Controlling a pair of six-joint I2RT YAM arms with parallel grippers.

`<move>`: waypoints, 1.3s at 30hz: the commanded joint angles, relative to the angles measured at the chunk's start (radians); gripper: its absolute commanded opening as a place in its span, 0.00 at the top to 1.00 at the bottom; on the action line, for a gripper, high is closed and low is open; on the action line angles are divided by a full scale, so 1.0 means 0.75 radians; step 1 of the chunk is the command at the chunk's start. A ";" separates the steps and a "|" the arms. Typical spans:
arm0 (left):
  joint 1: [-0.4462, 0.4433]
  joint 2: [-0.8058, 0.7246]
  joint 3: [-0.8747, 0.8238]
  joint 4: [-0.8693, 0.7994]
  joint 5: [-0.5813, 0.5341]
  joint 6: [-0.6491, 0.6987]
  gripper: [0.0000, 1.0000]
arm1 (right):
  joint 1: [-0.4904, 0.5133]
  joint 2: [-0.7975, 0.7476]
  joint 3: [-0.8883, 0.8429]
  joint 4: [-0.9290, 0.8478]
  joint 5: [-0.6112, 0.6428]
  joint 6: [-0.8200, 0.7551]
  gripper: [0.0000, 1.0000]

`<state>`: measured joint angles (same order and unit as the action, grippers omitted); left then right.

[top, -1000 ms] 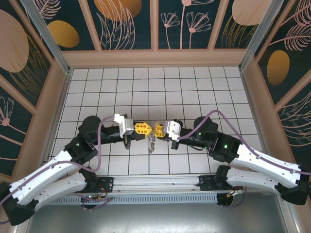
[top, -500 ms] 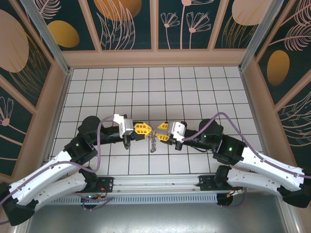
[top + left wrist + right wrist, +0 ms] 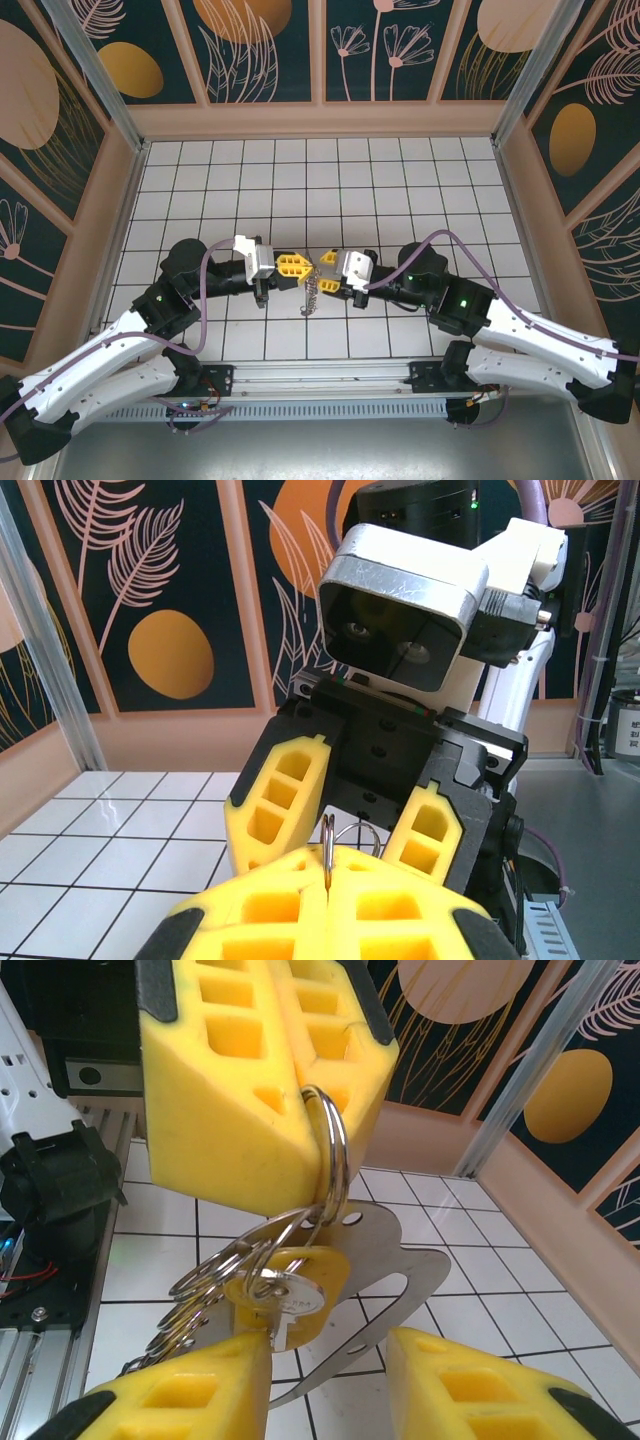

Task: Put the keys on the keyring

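Observation:
My left gripper [image 3: 327, 872] is shut on the keyring [image 3: 327, 842], a thin metal split ring held edge-on between its yellow pads. In the right wrist view the keyring [image 3: 336, 1156] hangs from those pads, carrying several smaller rings, a silver key, a yellow tag [image 3: 292, 1298] and a flat steel tag [image 3: 405, 1265]. My right gripper [image 3: 330, 1380] is open just below, its fingers either side of the hanging bunch, and the key's blade rests against the left finger [image 3: 190, 1395]. From above, both grippers [image 3: 303, 267] [image 3: 327, 268] meet tip to tip, with the chain of rings [image 3: 312, 293] dangling.
The white tiled floor [image 3: 320, 180] stretches behind the grippers to patterned walls [image 3: 320, 50]. A metal rail [image 3: 320, 385] with the arm bases runs along the near edge. Peach side walls [image 3: 120, 200] close in on both sides.
My right gripper opened, drew back to the right, then came in again toward the left gripper with its jaws apart. The left gripper kept still, holding the keyring.

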<state>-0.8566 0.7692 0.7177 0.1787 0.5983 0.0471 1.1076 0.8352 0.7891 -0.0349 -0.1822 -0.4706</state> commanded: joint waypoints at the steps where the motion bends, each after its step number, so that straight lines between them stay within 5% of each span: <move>1: -0.003 -0.001 0.011 0.036 0.036 -0.001 1.00 | -0.008 0.001 -0.003 0.100 -0.031 -0.021 0.64; 11: -0.002 -0.012 0.014 0.019 0.031 0.006 1.00 | -0.008 0.015 -0.009 0.144 -0.123 -0.031 0.65; 21: -0.003 -0.016 0.019 0.011 0.026 0.010 1.00 | -0.010 0.010 -0.005 0.126 -0.122 -0.033 0.92; 31: -0.003 -0.035 0.003 -0.019 -0.035 0.032 1.00 | -0.016 -0.009 0.026 0.056 0.235 -0.004 1.00; 39: -0.002 -0.014 -0.025 -0.046 -0.111 0.052 1.00 | -0.014 -0.039 0.018 0.108 0.313 -0.009 1.00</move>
<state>-0.8566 0.7677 0.7071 0.1436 0.5064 0.0654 1.1076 0.8379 0.7898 0.0128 -0.0597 -0.4919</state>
